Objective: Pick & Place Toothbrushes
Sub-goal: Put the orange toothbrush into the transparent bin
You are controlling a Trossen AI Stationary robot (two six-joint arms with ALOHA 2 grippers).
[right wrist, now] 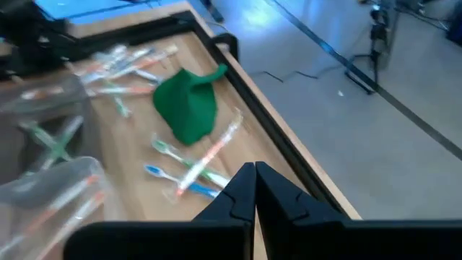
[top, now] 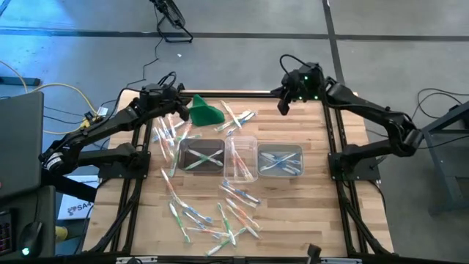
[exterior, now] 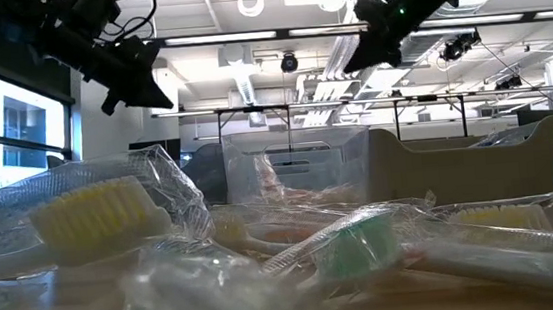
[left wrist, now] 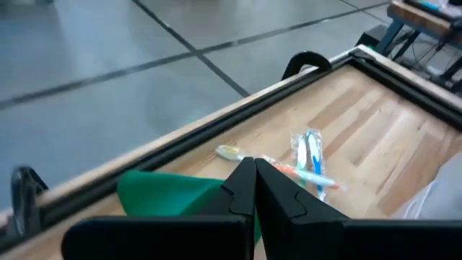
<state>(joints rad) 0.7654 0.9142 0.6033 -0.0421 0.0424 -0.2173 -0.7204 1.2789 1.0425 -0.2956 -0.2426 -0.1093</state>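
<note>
wooden table (top: 344,220), overhead. three tubs in row mid-table: left tub (top: 201,156) holds crossed green toothbrushes, middle tub (top: 242,158) tipped, right tub (top: 281,160) holds blue ones. green cloth (top: 206,111) at far edge. toothbrushes (top: 216,214) scattered mostly near front edge, more beside cloth, long axes mixed. left gripper (top: 178,108) fingers pressed together, empty, raised just beside cloth; loose brushes below and beside it, so left arm nearer. right gripper (top: 283,105) likewise closed, empty, raised over far right edge.
</note>
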